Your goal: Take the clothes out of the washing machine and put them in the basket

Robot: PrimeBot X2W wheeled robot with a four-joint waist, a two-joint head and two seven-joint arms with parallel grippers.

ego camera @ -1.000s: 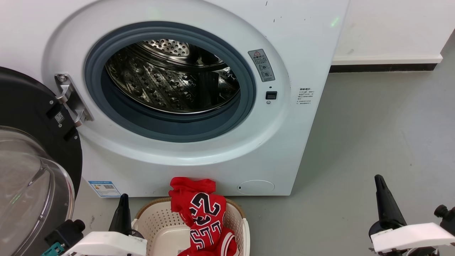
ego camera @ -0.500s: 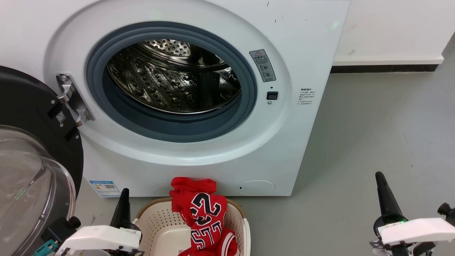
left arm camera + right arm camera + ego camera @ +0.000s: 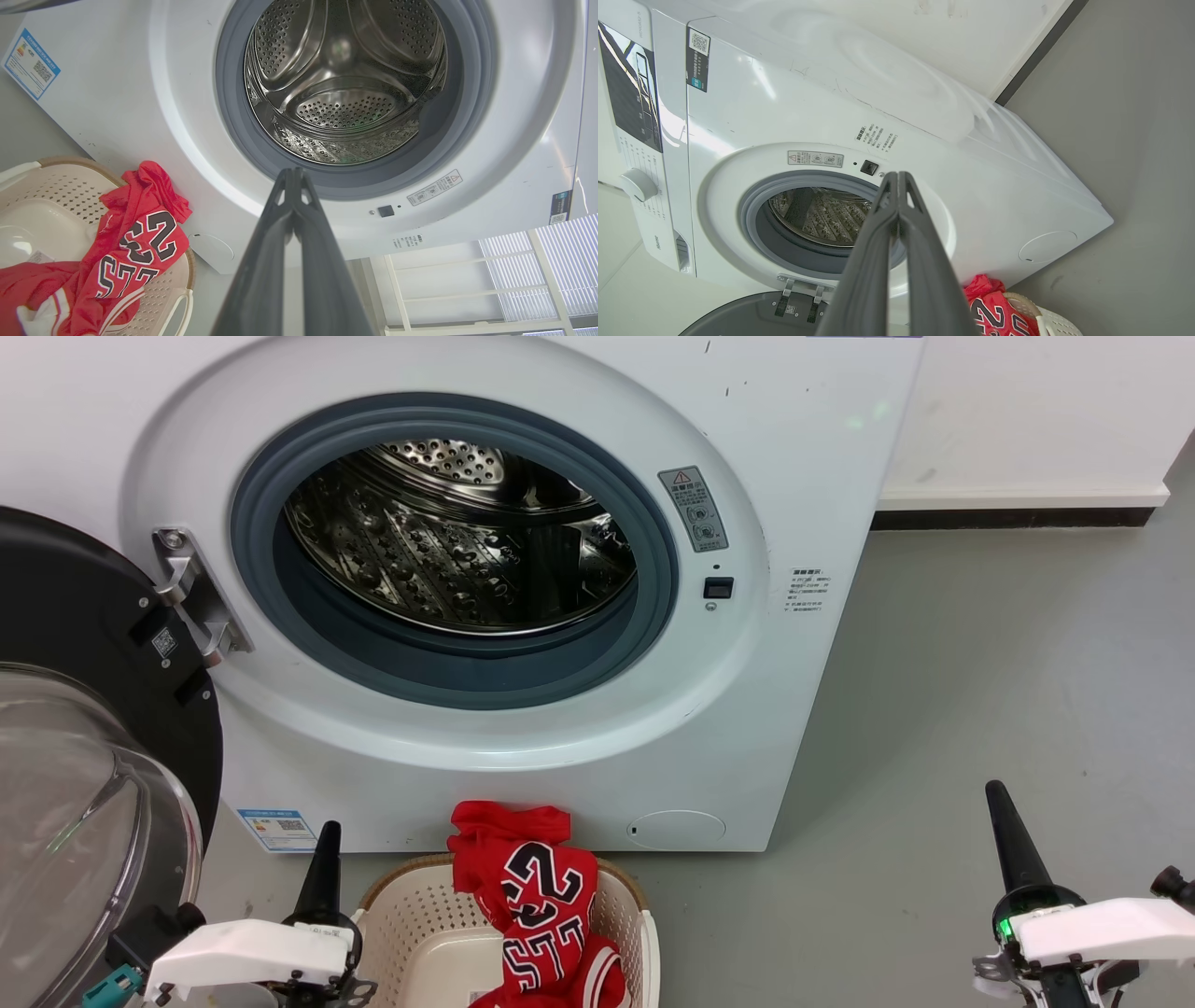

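Head view: high, close, facing forward and down onto the washing machine (image 3: 803,448) front, basket (image 3: 411,910) at bottom edge. Left wrist view: low beside the basket, tilted, looking up into the drum (image 3: 345,102). Right wrist view: farther right, rolled sideways, facing the machine. All three share the drum and the basket.

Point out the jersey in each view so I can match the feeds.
Head view: jersey at bottom centre, lying over the basket rim.
Left wrist view: jersey at lower left, over the basket rim.
Right wrist view: jersey at the bottom edge, right of centre.
Shared landmark: the small black latch square.
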